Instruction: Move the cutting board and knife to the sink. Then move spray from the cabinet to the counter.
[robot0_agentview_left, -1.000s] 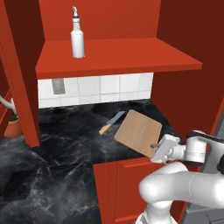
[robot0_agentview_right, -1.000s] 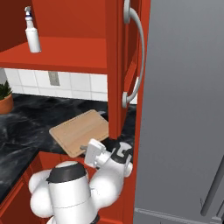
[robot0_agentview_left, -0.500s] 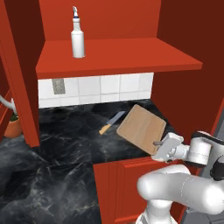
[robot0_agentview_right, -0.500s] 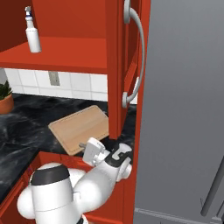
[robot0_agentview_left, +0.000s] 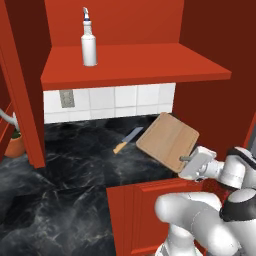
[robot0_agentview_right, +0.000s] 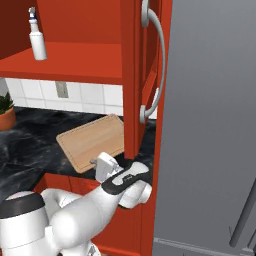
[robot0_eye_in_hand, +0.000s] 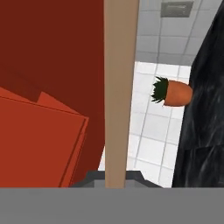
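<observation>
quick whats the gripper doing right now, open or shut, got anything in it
Gripper: shut on the near edge of the cutting board, which it holds tilted up off the counter.

The cutting board (robot0_agentview_left: 168, 140) hangs tilted above the counter (robot0_agentview_left: 75, 165), its near edge pinched in the gripper (robot0_agentview_left: 185, 159) at its 5 o'clock. The knife (robot0_agentview_left: 127, 139) lies on the counter just off the board's 9 o'clock. At 11 o'clock overhead, the spray (robot0_agentview_left: 89, 44) stands upright on the cabinet (robot0_agentview_left: 135, 65) shelf.
</observation>
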